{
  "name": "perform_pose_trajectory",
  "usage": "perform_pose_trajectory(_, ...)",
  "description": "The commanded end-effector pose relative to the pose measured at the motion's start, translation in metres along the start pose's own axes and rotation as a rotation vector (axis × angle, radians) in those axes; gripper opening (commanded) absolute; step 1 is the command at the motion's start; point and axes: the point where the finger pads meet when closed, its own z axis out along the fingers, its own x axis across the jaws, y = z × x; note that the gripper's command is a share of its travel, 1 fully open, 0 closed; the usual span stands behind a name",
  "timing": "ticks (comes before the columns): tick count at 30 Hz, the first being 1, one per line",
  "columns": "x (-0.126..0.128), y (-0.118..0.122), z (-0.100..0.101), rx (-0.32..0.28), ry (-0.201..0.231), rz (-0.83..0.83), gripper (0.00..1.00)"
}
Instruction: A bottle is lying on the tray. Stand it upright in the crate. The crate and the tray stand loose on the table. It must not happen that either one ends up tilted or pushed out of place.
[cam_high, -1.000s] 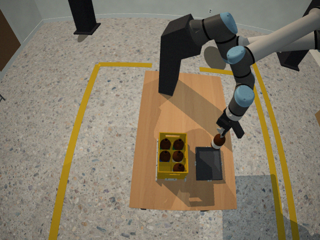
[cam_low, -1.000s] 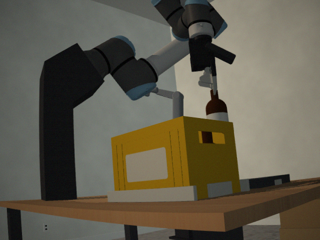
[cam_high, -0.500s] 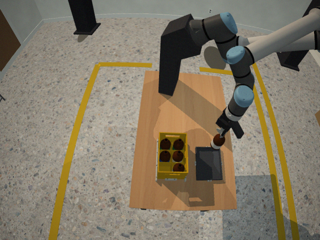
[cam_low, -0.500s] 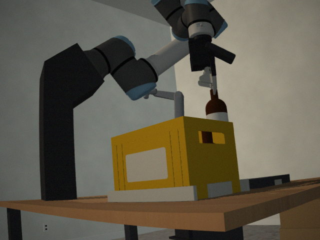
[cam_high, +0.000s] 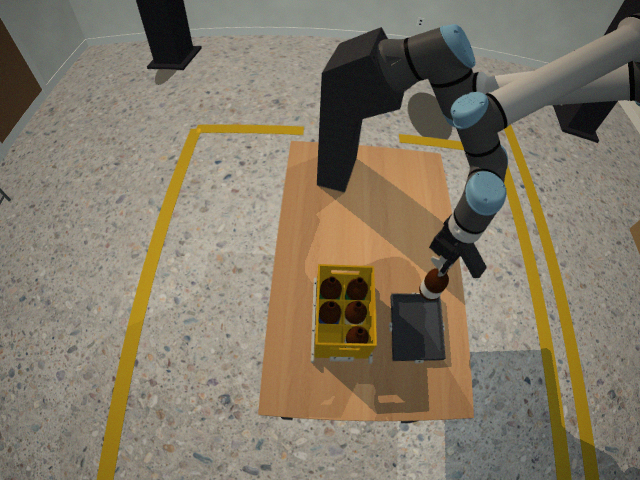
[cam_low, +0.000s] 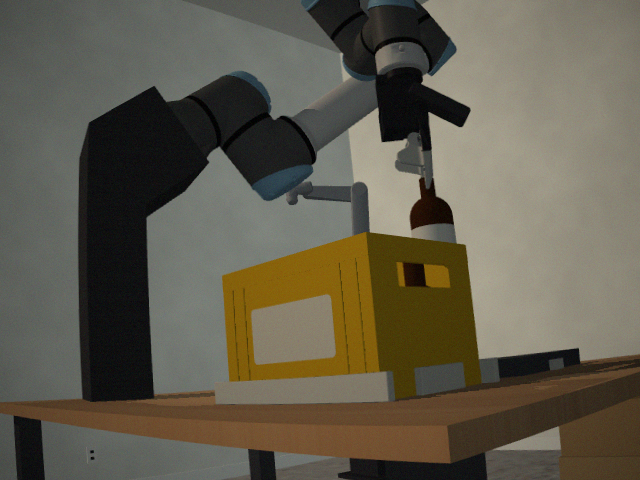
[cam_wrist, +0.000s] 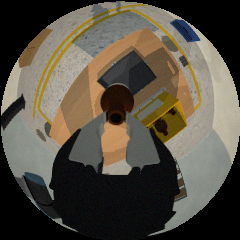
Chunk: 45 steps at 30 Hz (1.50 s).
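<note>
The brown bottle with a white label hangs upright, neck up, near the tray's arm-side edge; its base is hidden in the exterior view. My gripper is shut on the bottle's neck. The dark tray has nothing lying in it. The yellow crate stands beside the tray, to its left in the top view. It holds several upright brown bottles. Its front-left compartment in the top view has no bottle.
The crate's high walls and the necks of the bottles inside it stand up beside the tray. The black arm pedestal stands at the back of the wooden table. A narrow gap separates crate and tray.
</note>
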Motion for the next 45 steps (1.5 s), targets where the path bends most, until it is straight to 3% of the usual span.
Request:
perform_pose_trajectory(1,0.003,0.001,0.0,0.0,0.001,0.0,0.0)
perform_pose_trajectory(45,0.048,0.019,0.0,0.0,0.001,0.0,0.0)
